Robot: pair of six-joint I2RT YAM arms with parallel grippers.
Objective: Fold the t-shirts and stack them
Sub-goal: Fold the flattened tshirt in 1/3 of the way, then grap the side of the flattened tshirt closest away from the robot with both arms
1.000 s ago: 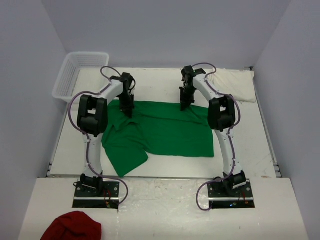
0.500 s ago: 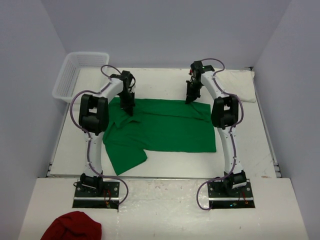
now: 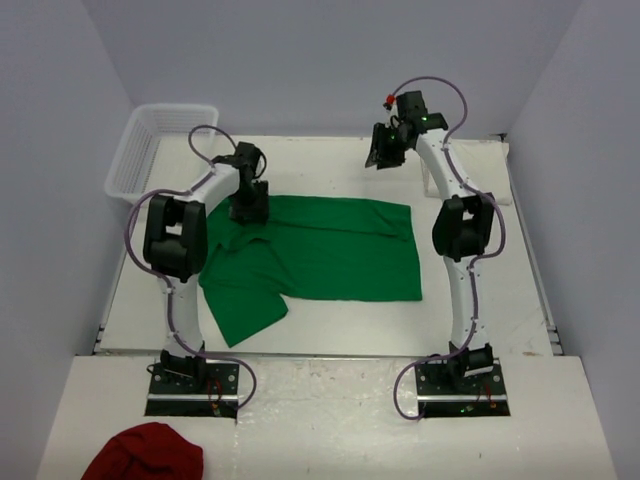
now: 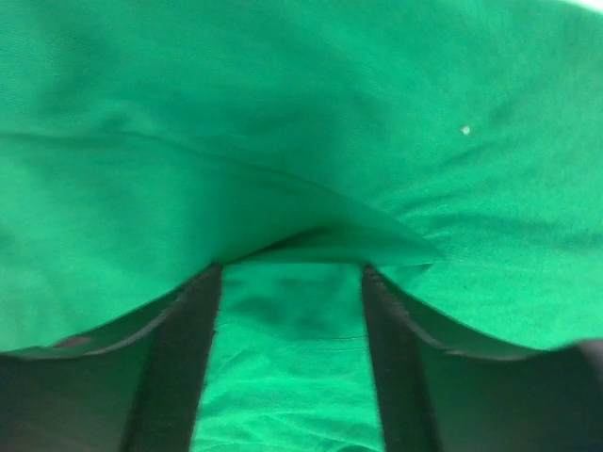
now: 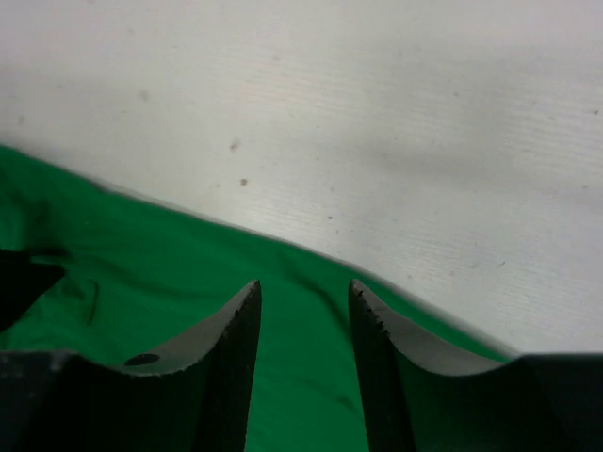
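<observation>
Work area: a white table enclosed by pale grey walls, with my two arms bolted at its near edge.

1. Near platform. A crumpled dark red cloth lies on the raised white platform nearest the camera, left of my left arm's base and apart from the table.

2. Centre of the table. The bright green cotton t-shirt is spread out flat between my arms. Its right part lies smooth. Its left part is rumpled, and one flap reaches toward the near left corner of the table.

3. Left gripper. It sits low at the far left edge of the green t-shirt. In the left wrist view my two dark fingers stand well apart. Green fabric lies beyond the gap and a raised fold of it crosses just past the fingertips. The fingers are not clamped on the cloth.

4. Right gripper. It is raised above the table, beyond the far right corner of the green t-shirt. In the right wrist view its fingers are parted with nothing between them. The shirt's edge and bare table show below.

5. Far edge. A white plastic mesh basket stands at the far left corner. The folded cream-white t-shirt lies at the far right corner, partly behind my right arm.
</observation>
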